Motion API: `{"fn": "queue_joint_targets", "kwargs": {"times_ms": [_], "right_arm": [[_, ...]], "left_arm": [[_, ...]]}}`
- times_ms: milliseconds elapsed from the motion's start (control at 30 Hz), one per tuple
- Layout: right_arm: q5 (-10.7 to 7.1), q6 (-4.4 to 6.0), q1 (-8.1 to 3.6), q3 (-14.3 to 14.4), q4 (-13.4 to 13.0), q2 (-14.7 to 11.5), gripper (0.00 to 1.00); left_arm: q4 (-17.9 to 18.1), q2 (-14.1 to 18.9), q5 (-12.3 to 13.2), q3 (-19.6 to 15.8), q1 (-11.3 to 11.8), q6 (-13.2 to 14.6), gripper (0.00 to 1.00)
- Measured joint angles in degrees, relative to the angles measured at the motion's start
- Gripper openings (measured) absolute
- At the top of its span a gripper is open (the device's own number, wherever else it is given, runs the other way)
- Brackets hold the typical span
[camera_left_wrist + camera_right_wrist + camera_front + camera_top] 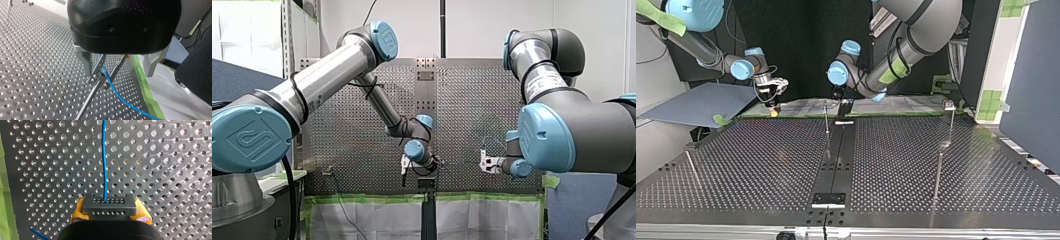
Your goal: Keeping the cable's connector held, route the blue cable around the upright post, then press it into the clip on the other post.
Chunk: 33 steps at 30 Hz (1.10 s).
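- A thin metal middle post (826, 120) stands near the far edge of the perforated table (761, 160), just beside its dark centre strip (838, 155). Bare plate lies open on both sides of it and all the way forward to the near edge in the top view.
- Two other posts stand well apart from the middle post. A post with a small block on top (950, 105) is at the top view's right, and a third post (690, 150) is at its left, close to the side edge.
- Green tape (145, 87) runs along the table edge just behind the middle post, with white sheeting (170, 97) beyond it.
- My left gripper (117, 74), black with metal fingers, hangs pointing down over the middle post. Its fingers are spread wide and grip nothing, and the post's head, with two thin prongs, stands between them.
- The blue cable (117, 93) crosses right against that head, then runs off towards the taped edge.
- My right gripper (110, 213) is well to the side of the middle post, near the same taped edge. Its yellow pads are clamped on the dark grey connector (108, 205), and the cable leaves the connector's front straight ahead over the plate.
- My left arm reaches in with its elbow raised and its wrist bent down; my right arm comes in lower, with its forearm nearly level.
- A grey-blue board (696, 102) lies past the right gripper — further from the middle post, off the table.
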Motion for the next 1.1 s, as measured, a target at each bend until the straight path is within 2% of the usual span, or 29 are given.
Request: {"fn": "queue_joint_targets", "kwargs": {"times_ms": [367, 600, 733, 967, 1100], "right_arm": [[-0.07, -0.11, 0.00, 0.0, 0.0, 0.0, 0.00], [-0.06, -0.13, 0.02, 0.0, -0.1, 0.0, 0.00], [-0.06, -0.16, 0.02, 0.0, -0.2, 0.0, 0.00], [-0.06, -0.17, 0.15, 0.0, -0.2, 0.1, 0.00], [-0.06, -0.17, 0.23, 0.0, -0.2, 0.1, 0.00]], "left_arm": [[4.3, 0.0, -1.9, -2.7, 0.3, -4.6, 1.00], [5.0, -0.1, -2.0, -2.9, 0.0, -7.9, 1.00], [5.6, -0.2, -1.1, -2.9, -0.3, -9.8, 1.00], [6.9, -0.2, 1.9, -3.0, -0.1, -13.2, 1.00], [7.0, -0.6, 2.0, -3.0, 0.5, -14.9, 1.00]]}}
